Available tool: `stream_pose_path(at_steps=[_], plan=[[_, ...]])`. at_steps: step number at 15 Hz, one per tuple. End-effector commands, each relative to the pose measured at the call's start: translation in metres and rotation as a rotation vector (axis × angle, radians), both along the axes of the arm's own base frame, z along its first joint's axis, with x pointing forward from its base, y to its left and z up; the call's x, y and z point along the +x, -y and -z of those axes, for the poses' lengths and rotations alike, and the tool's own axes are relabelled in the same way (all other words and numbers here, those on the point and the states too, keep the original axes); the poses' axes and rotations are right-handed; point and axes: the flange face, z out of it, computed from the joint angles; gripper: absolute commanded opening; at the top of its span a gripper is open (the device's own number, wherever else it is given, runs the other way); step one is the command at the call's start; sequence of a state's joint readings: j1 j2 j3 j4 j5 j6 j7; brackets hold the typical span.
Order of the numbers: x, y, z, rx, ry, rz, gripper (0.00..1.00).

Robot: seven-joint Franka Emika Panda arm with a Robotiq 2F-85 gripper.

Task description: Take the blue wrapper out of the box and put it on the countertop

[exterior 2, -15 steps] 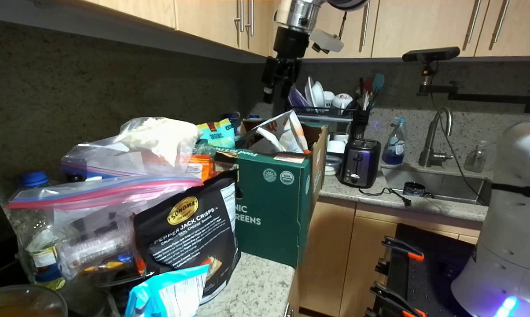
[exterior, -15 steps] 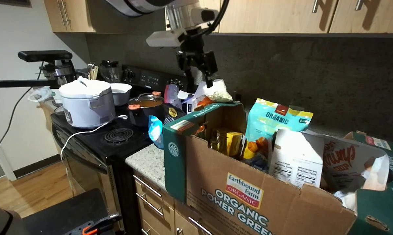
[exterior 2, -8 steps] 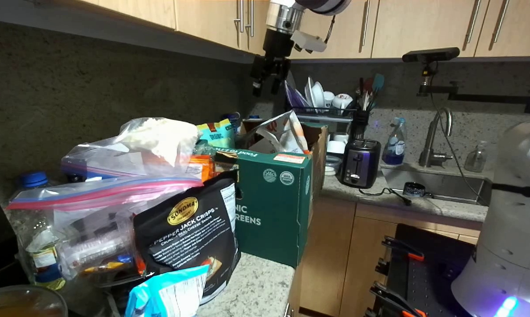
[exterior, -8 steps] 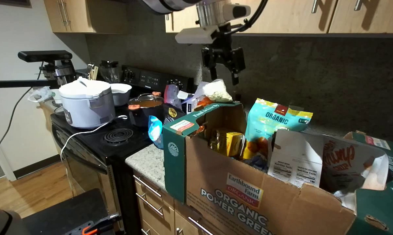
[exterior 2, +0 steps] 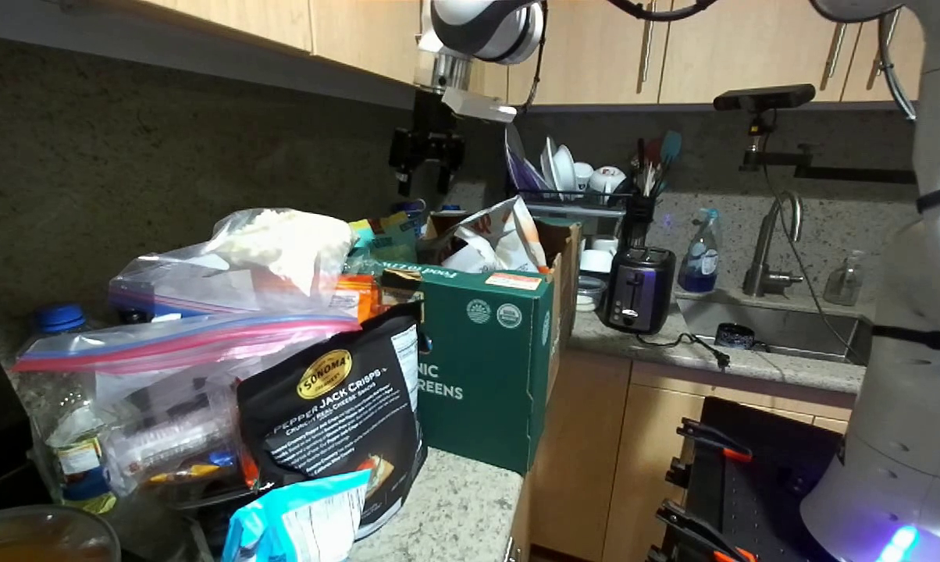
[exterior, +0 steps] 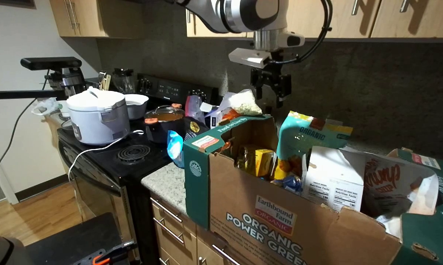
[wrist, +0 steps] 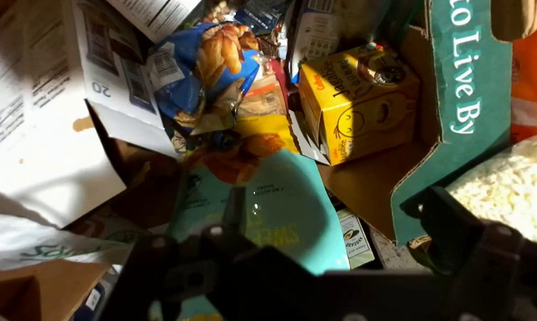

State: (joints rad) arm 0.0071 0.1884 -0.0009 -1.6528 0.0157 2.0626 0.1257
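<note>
Where the counter (exterior: 168, 182) is left bare: a landing spot is offered by the pale speckled strip seen in both exterior views, just beside the green end panel of the box (exterior: 243, 191).
Box: its uncovered top is crowded and its front edge is ragged; any load should be raised clear of that edge before being carried sideways.
Teal pouch (exterior: 302, 140): it is stood upright, or nearly so, toward the wall (exterior: 372, 81), and should not be toppled on the way down.
White carton (wrist: 50, 133): the working gap is bounded by it at the left of the wrist view; its loose edge could be snagged.
Claw (exterior: 269, 99): its fingers are spread wide above the teal pouch, and nothing is gripped. The approach is judged to be in hand; the claw should be drawn away from the wall before being lowered, with the spread narrowed somewhat so that nothing alongside is struck.
Yellow carton (wrist: 360, 102): it is set near the green end panel and should be left unpushed.
Blue wrapper (wrist: 192, 73): it is not yet taken out; it is seen crumpled inside the box, between the two cartons. A raised fold should be pinched, and the hold tested by a short lift, since thin plastic may be slippery.
</note>
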Motion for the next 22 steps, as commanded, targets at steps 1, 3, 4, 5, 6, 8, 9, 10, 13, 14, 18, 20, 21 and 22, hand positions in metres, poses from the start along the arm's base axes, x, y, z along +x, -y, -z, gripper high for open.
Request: stream_pose_path(at_steps=[1,3,4,5,6,8,9,10,13,14,18,20,21,22], plan=[[0.032,0.003,0.007,0.056,-0.066,0.07,1.0],[0.026,0.001,0.015,0.036,-0.049,0.048,1.0],[0.03,0.001,0.018,0.038,-0.052,0.049,1.0],[0.031,0.001,0.021,0.037,-0.056,0.048,1.0],[0.031,0.001,0.021,0.037,-0.057,0.048,1.0],[0.03,0.001,0.02,0.037,-0.055,0.048,1.0],[0.03,0.0,0.02,0.037,-0.055,0.047,1.0],[0.028,0.0,0.022,0.041,-0.056,0.048,1.0],[0.016,0.006,0.036,0.06,-0.085,0.065,1.0],[0.013,0.007,0.042,0.066,-0.098,0.071,1.0],[-0.003,0.019,0.06,0.073,-0.126,0.099,1.0],[-0.007,0.031,0.072,0.065,-0.144,0.104,1.0],[-0.009,0.037,0.079,0.064,-0.152,0.107,1.0],[-0.008,0.045,0.086,0.048,-0.15,0.104,1.0]])
